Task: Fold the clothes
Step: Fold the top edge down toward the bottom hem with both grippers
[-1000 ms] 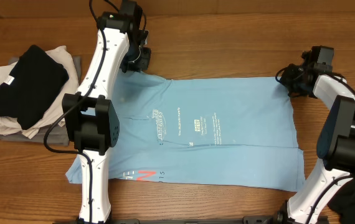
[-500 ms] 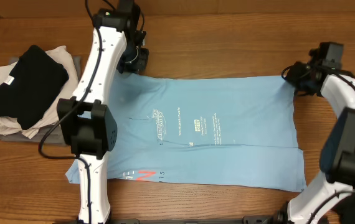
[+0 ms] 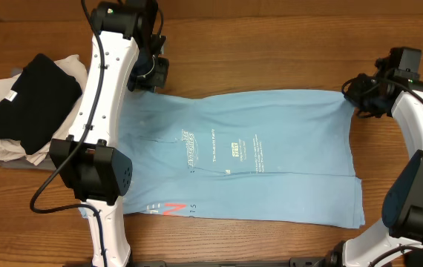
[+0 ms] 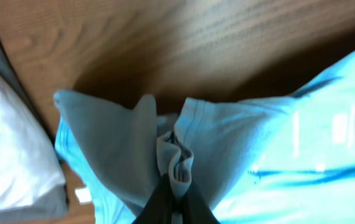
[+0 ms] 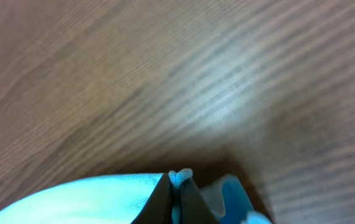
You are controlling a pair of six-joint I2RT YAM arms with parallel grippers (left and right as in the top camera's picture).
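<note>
Partly lifted off the tabletop (image 3: 271, 44), a sky-blue T-shirt (image 3: 271, 156) with white lettering is seen beside a stack of black, white and grey clothes (image 3: 26, 104). Its far corners are clamped, bunched, in the left gripper (image 3: 151, 76) and the right gripper (image 3: 360, 95).

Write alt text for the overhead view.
A sky-blue fabric T-shirt with white lettering is partly lifted off a brown wooden table, far corners pinched by the left pincer and right pincer. A stack of folded black and pale garments sits nearby.
</note>
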